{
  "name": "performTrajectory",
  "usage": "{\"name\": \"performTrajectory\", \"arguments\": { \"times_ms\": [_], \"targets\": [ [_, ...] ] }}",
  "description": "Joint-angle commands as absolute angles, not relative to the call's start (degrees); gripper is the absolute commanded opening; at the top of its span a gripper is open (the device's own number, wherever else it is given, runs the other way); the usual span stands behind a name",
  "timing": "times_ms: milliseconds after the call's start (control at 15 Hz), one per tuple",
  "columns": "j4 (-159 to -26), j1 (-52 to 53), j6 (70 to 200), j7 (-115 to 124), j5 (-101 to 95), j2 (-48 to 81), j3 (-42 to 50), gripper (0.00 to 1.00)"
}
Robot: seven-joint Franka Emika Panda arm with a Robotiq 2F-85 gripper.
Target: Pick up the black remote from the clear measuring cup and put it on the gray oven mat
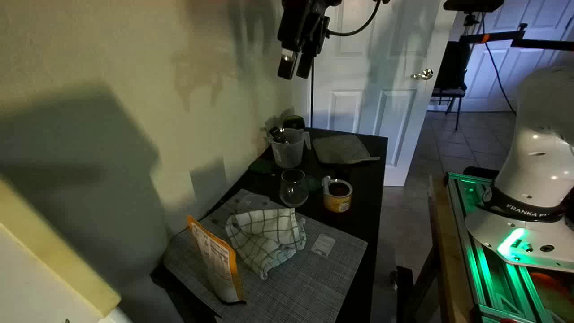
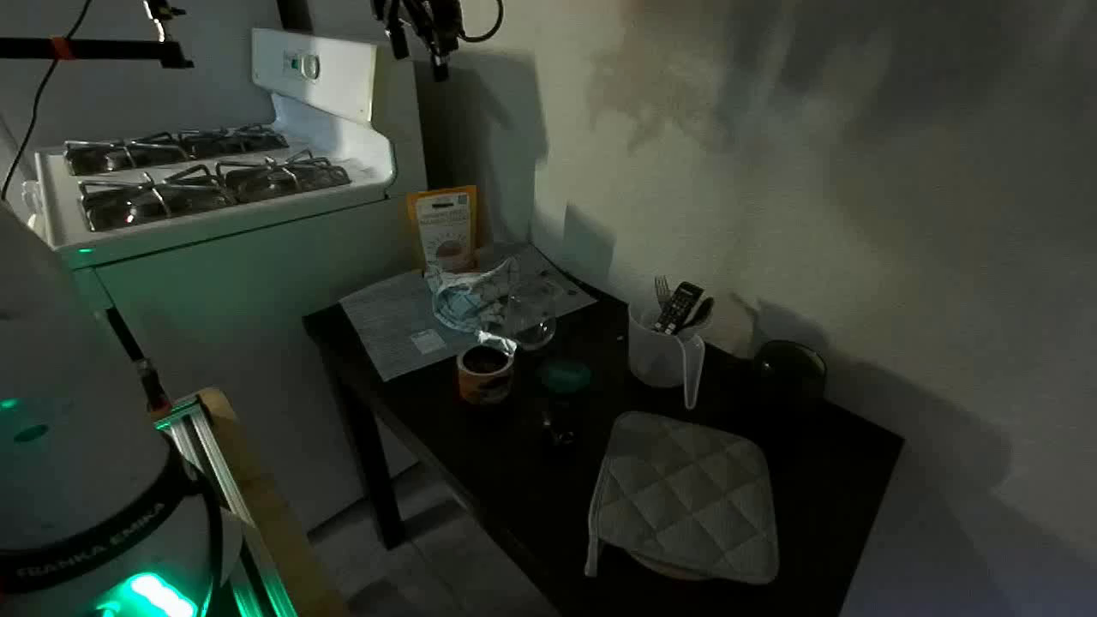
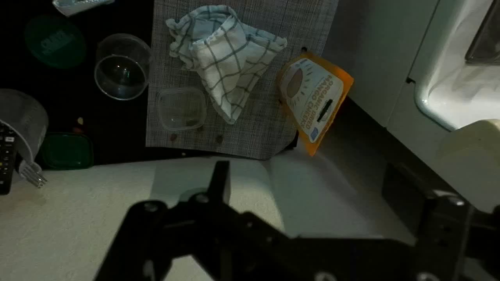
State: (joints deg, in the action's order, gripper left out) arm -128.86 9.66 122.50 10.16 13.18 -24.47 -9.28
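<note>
Gripper [image 1: 295, 74]: near the top edge in both exterior views, well above the table [image 2: 531, 471]; its fingers [image 3: 220, 181] stand wide apart with nothing between them.
Black remote [image 2: 680, 306]: right of centre in an exterior view, leaning in the cup, upper end above the rim; at the left edge in the wrist view.
Clear measuring cup [image 2: 656, 356]: upright, handle turned toward the lower right.
Crowding the remote: a fork [image 2: 662, 289] on its left, a dark utensil [image 2: 700, 313] on its right.
Right of the cup: a dark rounded object [image 2: 790, 370], too dim to name.
Gray oven mat [image 2: 694, 497]: lower right, below the cup, apart from it.
Mid-table: can [image 2: 484, 387], glass [image 2: 536, 317], green disc [image 2: 564, 375].
Upper left of the table: checked cloth [image 2: 467, 296] on a placemat [image 2: 386, 343], orange pouch [image 2: 446, 227] standing behind.
</note>
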Motion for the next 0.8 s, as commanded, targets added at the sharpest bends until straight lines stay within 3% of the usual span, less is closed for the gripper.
{"name": "performTrajectory", "arguments": {
  "times_ms": [0,733],
  "targets": [
    [-128.74,9.48,122.36,10.12,13.24,-24.45,-9.43,1.0],
    [-130.36,6.66,126.8,7.25,9.46,-20.89,-7.77,1.0]
  ]
}}
